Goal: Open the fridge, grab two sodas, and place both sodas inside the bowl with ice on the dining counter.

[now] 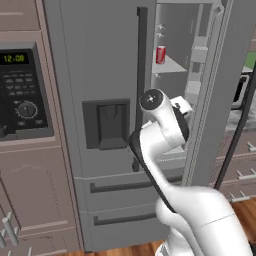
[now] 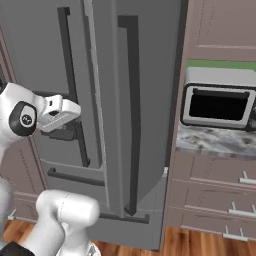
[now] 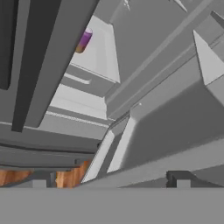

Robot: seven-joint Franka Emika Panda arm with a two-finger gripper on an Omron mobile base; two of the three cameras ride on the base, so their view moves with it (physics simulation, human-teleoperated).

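The grey fridge (image 1: 100,75) has its left door closed and its right door (image 1: 225,90) swung wide open. A red soda (image 1: 160,54) stands on an upper shelf inside. The hand view catches a purple soda (image 3: 84,40) on a white shelf, partly hidden behind the left door's edge. My gripper (image 3: 109,180) is open with nothing between its fingertips. It hangs at the mouth of the open compartment, below the red soda's shelf. In the right base view the gripper (image 2: 65,131) sits by the dark door handle (image 2: 75,85). The bowl and the dining counter are out of view.
A black microwave (image 1: 22,95) is built into the brown cabinets left of the fridge. To the right, a toaster oven (image 2: 220,105) stands on a marbled wall counter (image 2: 215,141) over drawers. The open door (image 2: 135,100) stands close on my right. The floor is wood.
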